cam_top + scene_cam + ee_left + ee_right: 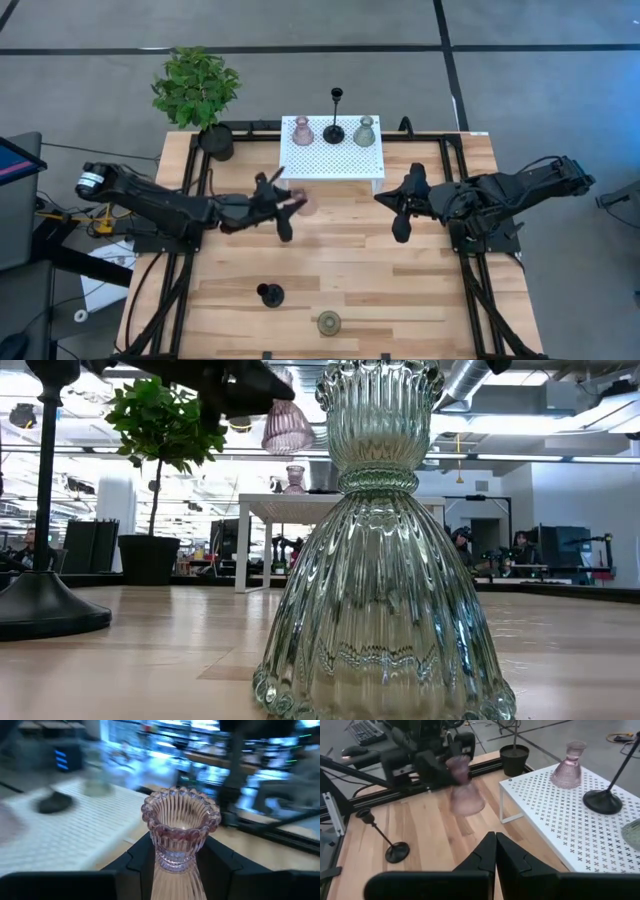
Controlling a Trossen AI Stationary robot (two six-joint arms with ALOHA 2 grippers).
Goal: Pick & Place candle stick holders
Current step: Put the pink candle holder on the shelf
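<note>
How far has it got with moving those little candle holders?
About halfway, it seems. Three holders stand on the white shelf: pink, black, green. The left gripper holds a fourth, pink one, beside the shelf. A black holder and a green holder wait on the table.

Left gripper [285, 203] carries one holder [303, 200] above table [400, 270], just beside perforated shelf [335, 158]; three holders stand on shelf beyond it.
</note>
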